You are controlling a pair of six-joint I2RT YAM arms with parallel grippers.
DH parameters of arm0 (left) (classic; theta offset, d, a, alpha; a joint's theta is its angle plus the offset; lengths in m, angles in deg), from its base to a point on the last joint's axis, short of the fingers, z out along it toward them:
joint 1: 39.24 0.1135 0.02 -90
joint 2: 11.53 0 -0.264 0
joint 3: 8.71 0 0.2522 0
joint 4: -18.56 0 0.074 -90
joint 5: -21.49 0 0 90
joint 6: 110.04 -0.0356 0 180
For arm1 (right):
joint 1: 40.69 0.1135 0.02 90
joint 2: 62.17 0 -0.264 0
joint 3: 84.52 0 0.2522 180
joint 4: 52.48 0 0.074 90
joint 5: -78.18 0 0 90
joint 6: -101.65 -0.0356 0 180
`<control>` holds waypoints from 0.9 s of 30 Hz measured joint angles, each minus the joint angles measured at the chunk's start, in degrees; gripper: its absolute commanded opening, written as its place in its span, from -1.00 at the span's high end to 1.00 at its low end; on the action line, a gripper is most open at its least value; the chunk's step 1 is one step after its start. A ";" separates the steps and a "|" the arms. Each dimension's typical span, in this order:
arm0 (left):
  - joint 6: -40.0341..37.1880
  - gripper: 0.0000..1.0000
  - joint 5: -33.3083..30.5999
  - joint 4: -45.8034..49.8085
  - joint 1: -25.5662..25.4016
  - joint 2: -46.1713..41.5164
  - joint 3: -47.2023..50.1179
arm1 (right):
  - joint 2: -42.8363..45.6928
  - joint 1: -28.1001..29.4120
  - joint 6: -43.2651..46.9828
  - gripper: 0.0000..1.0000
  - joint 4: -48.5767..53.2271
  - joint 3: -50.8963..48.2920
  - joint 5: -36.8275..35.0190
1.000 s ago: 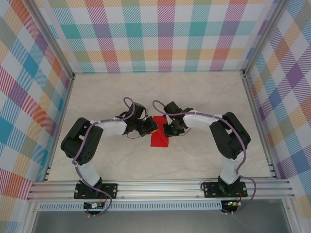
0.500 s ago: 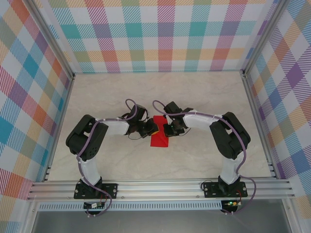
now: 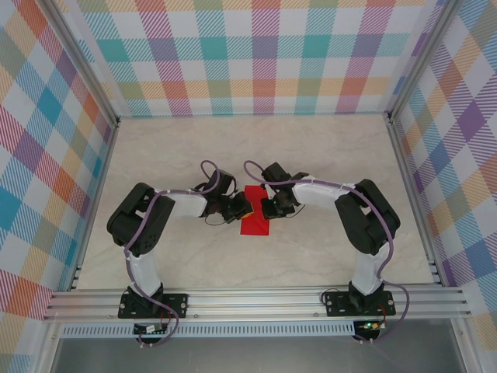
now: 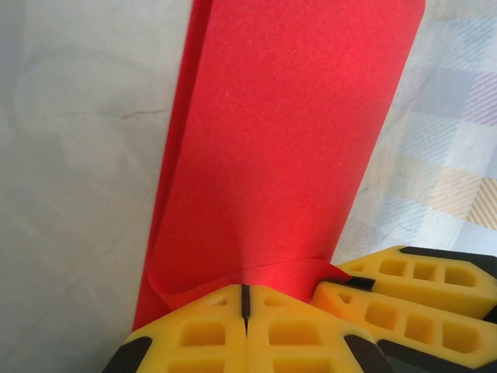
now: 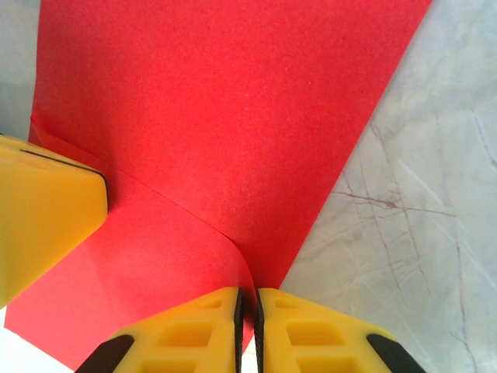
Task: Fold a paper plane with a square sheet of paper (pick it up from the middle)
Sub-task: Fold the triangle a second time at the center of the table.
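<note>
Left fingers clenched on the red sheet, right fingers pinching its crease, grips plain in wrist views

Top camera looks down; both wrist cameras closely share the paper

Pale marbled table carries the square sheet of paper (folded, red) near its middle

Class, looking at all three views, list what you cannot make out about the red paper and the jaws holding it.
Top external view: the red sheet is too small to count folds; both wrists cover parts of its side edges.
Left wrist view: yellow fingers hide its near edge; the frame cuts its top.
Right wrist view: the frame cuts its outline; how deep it sits in the jaws is hidden.
</note>
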 measured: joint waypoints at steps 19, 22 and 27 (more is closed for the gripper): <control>-0.37 0.59 0.07 -1.53 -0.15 -3.72 1.11 | -0.90 -0.31 0.02 0.73 0.68 1.25 0.00; -0.35 0.60 0.07 -2.10 -0.20 -3.72 1.14 | -1.01 -0.31 0.02 0.73 0.76 1.40 0.02; -0.13 0.61 0.50 -3.80 -0.22 -3.34 1.16 | -1.09 -0.31 0.02 0.73 0.90 1.57 0.00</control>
